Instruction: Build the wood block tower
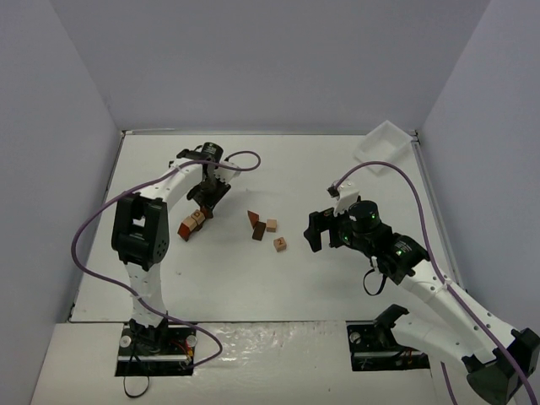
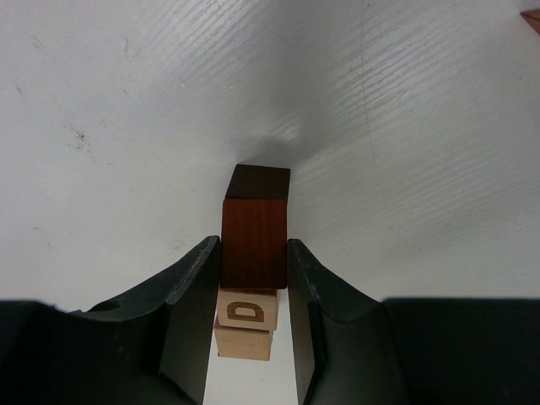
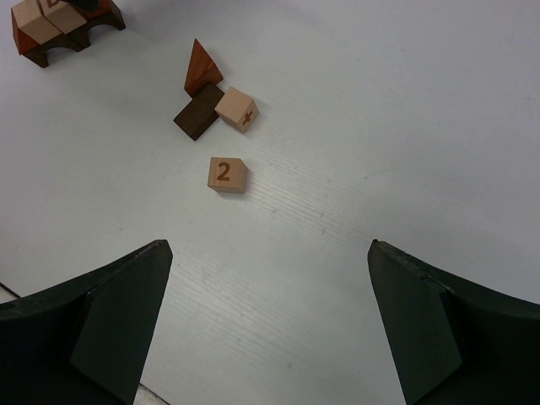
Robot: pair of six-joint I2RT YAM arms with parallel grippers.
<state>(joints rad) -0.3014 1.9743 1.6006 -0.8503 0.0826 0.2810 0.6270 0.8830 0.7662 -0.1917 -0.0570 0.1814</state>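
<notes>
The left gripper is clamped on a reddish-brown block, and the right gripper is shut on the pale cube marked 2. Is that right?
Not quite. The right gripper is open and holds nothing. The pale cube marked 2 lies on the table ahead of its fingers, as the right wrist view shows. The left gripper is indeed clamped on the reddish-brown block.

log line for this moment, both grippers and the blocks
left gripper shut on red-brown block by D block | right gripper open, empty, hovering near 2 block | tower partly built
</notes>
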